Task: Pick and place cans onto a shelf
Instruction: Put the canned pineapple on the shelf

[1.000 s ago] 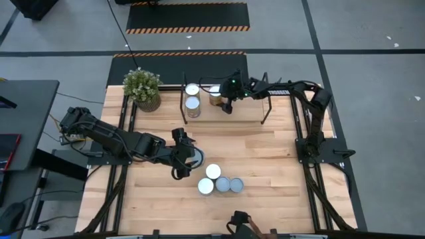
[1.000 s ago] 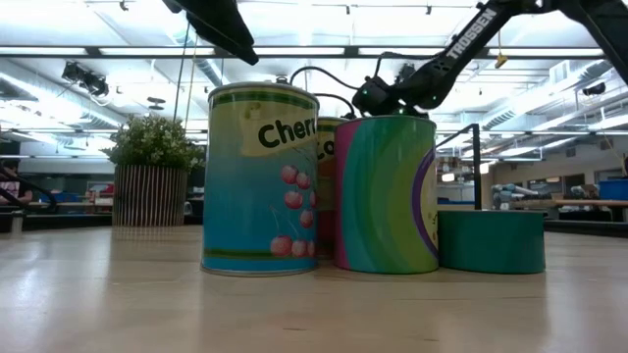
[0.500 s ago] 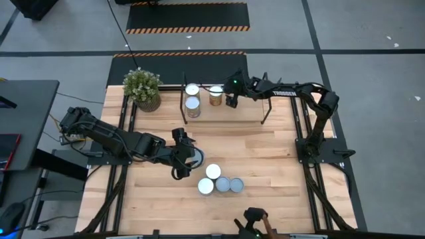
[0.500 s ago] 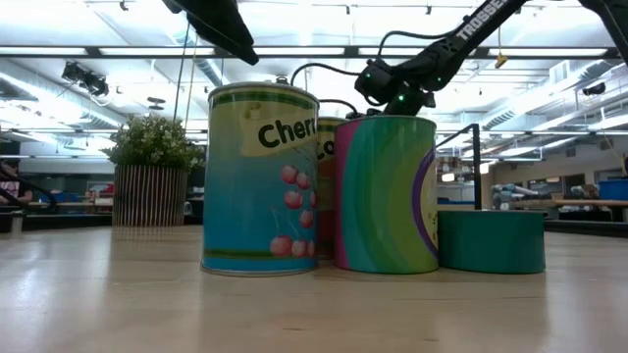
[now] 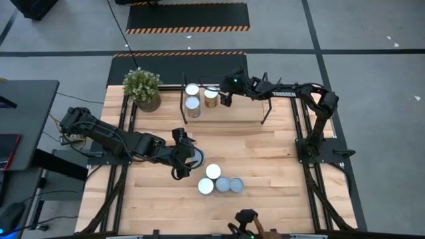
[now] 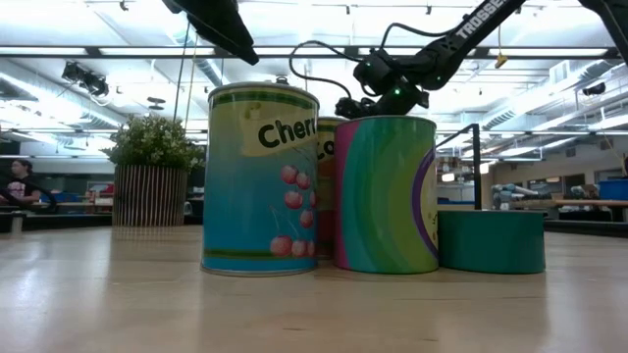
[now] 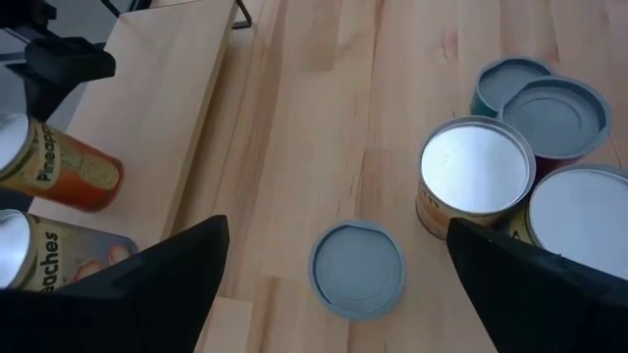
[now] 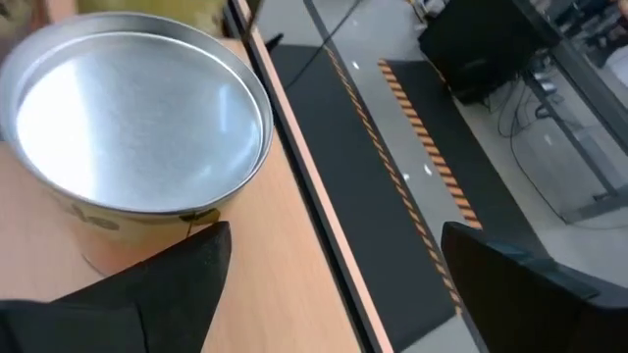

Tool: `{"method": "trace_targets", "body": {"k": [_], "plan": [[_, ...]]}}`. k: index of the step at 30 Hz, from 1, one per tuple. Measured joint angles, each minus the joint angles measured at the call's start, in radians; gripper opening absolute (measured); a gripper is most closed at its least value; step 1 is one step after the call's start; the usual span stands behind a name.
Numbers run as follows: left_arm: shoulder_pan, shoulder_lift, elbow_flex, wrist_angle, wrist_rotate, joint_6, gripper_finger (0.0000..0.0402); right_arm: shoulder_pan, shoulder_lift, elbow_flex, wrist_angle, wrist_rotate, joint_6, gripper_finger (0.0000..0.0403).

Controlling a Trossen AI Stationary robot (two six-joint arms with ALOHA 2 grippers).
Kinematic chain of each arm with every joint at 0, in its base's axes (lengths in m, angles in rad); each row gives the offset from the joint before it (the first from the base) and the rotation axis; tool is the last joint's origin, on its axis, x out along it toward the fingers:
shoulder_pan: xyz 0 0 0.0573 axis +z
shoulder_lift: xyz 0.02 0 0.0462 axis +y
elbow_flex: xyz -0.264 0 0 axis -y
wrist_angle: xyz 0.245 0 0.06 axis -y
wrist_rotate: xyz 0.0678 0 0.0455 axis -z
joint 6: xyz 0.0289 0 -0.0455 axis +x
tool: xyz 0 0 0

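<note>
The shelf (image 5: 242,111) stands at the table's far side and bears three upright cans (image 5: 192,103). My right gripper (image 5: 225,99) is open just to the right of the rightmost shelf can (image 5: 211,97), whose silver top fills the right wrist view (image 8: 137,118). My left gripper (image 5: 188,159) is open over the table's middle, its fingers (image 7: 177,284) on either side of a low blue-grey-topped can (image 7: 358,270) and above it. Several more cans (image 5: 222,184) stand clustered on the table, and they also show in the left wrist view (image 7: 476,176) and the low view (image 6: 260,176). My right gripper has one fingertip (image 8: 201,245) close by the side of the rightmost shelf can, below its rim (image 8: 196,218), coming from the table's right. I cannot tell whether it touches. The can stands upright on the shelf board.
A potted plant (image 5: 141,88) stands at the far left, beside the shelf's black end frame (image 5: 184,99). The shelf board to the right of my right gripper is bare (image 5: 252,106). Bare tabletop (image 5: 279,166) lies right of the can cluster. Something dark (image 5: 246,219) shows at the near edge.
My right gripper has risen a little over the shelf and then gone toward the table's left. The can beside it now stands slightly farther left on the shelf, nearer the other two.
</note>
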Motion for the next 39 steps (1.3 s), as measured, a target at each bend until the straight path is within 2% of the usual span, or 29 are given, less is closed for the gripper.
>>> {"method": "trace_targets", "body": {"k": [7, 13, 17, 19, 22, 32, 39], "plan": [[0.000, 0.000, 0.000, 0.001, -0.007, 0.003, 0.0388, 0.015, 0.000, 0.000, 0.049, -0.009, 0.002, 0.0376], [0.000, 0.000, 0.000, 0.025, -0.047, 0.070, 0.0388, 0.021, 0.000, 0.000, 0.075, -0.003, 0.007, 0.0376], [0.000, 0.000, 0.000, 0.002, -0.044, 0.015, 0.0388, 0.030, -0.005, 0.000, -0.048, 0.115, -0.011, 0.0376], [0.000, 0.000, 0.000, -0.024, -0.038, -0.018, 0.0388, 0.035, -0.005, 0.000, -0.133, 0.111, 0.009, 0.0376], [0.012, 0.000, 0.000, -0.039, -0.038, -0.037, 0.0388, 0.053, 0.001, 0.000, -0.190, 0.048, 0.060, 0.0376], [0.092, 0.000, 0.000, -0.058, -0.062, -0.140, 0.0388, 0.109, 0.003, -0.019, -0.017, 0.072, 0.064, 0.0376], [0.101, 0.000, 0.000, -0.058, -0.064, -0.140, 0.0388, 0.100, 0.003, -0.019, 0.010, 0.076, 0.039, 0.0376]]}}
